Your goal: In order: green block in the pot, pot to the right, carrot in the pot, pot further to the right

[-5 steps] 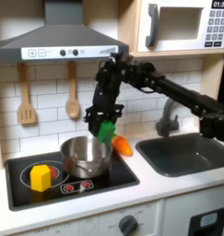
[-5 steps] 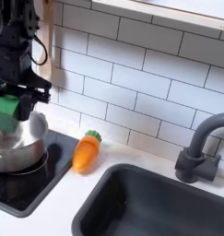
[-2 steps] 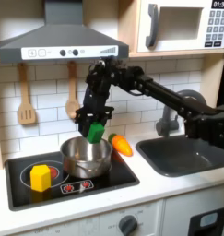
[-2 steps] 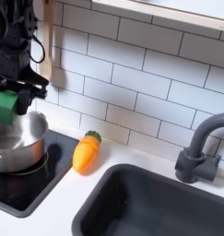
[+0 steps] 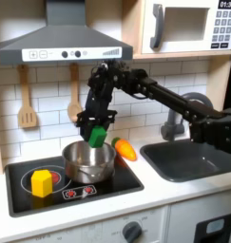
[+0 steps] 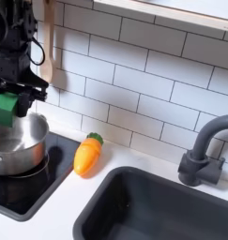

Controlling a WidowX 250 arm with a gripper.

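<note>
In the first exterior view, a yellow block (image 5: 40, 182) is seen on the stove (image 5: 22, 190), and beside it stands the pot (image 5: 88, 161), over which the green block (image 5: 97, 136) is held clamped in the gripper (image 5: 96, 131) (clear of the rim). Further right, on the worktop (image 5: 174, 195), the carrot (image 5: 125, 149) lies with its long axis slanted. In the second exterior view its green top (image 6: 93, 140) is pointed up toward the tiled wall (image 6: 134, 94).

Block (image 5: 97, 137) held in gripper (image 5: 96, 134) above pot (image 5: 88, 161) on stovetop (image 5: 107, 186); carrot (image 6: 85, 156) beside pot on the second exterior view's right.
</note>
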